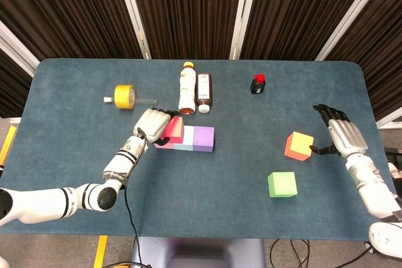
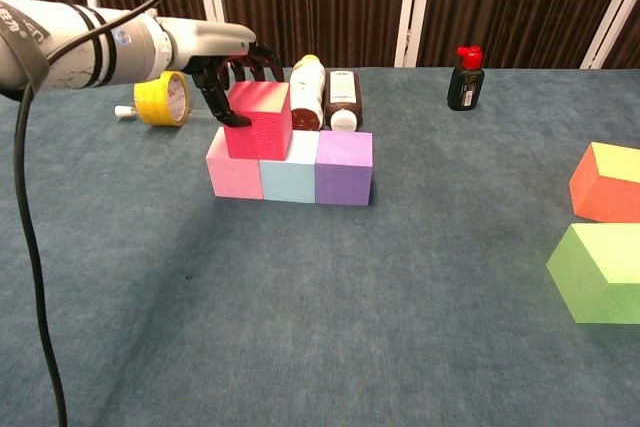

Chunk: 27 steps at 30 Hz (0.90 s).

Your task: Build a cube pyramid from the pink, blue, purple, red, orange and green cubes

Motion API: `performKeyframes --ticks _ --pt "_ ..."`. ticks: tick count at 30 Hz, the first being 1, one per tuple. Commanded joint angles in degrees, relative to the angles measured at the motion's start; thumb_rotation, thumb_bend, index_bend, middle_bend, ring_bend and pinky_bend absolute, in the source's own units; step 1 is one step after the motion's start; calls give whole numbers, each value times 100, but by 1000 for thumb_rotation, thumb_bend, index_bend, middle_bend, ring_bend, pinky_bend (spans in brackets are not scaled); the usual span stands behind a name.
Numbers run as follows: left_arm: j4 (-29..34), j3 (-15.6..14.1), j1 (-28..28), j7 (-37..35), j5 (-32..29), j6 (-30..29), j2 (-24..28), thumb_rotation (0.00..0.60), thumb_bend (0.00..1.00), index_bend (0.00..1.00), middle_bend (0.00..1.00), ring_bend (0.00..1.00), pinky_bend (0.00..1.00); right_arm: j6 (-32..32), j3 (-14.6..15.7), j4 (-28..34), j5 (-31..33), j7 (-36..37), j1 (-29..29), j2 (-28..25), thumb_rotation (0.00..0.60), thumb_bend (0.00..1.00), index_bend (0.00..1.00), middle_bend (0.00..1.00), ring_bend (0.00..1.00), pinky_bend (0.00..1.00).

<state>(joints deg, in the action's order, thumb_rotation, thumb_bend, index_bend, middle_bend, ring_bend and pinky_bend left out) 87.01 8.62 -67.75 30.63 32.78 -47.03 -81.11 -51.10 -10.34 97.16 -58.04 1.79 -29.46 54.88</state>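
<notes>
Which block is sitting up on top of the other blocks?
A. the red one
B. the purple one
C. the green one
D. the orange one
A: the red cube rests on the pink cube and blue cube, with the left hand around it.

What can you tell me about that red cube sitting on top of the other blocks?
The red cube is a plain block with a matte, foam-like surface, pinkish-red with a lighter top face. It sits upright on the second level, resting across the pink cube and the light blue cube, roughly over their seam. The purple cube beside them carries nothing. The left hand has its dark fingers around the red cube's left and back sides. Two bottles lie just behind it.
</notes>
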Motion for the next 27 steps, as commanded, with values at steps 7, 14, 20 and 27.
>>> performKeyframes --ticks 7,14,20,27 --pt "40 -49 -43 87 -85 11 21 600 361 116 201 266 275 18 -13 -25 -12 36 6 1 600 318 20 124 28 133" --pt "79 -81 -86 148 -164 29 45 600 366 75 167 241 274 44 -14 -36 -10 47 6 5 600 319 17 124 28 125" --pt "144 -122 -122 189 -255 75 87 600 361 49 140 213 267 49 -21 -32 -6 53 7 1 600 322 17 124 28 120" --pt "216 -175 -219 252 -477 198 166 600 352 0 67 147 244 56 -19 -23 -6 64 15 6 600 321 14 123 25 82"
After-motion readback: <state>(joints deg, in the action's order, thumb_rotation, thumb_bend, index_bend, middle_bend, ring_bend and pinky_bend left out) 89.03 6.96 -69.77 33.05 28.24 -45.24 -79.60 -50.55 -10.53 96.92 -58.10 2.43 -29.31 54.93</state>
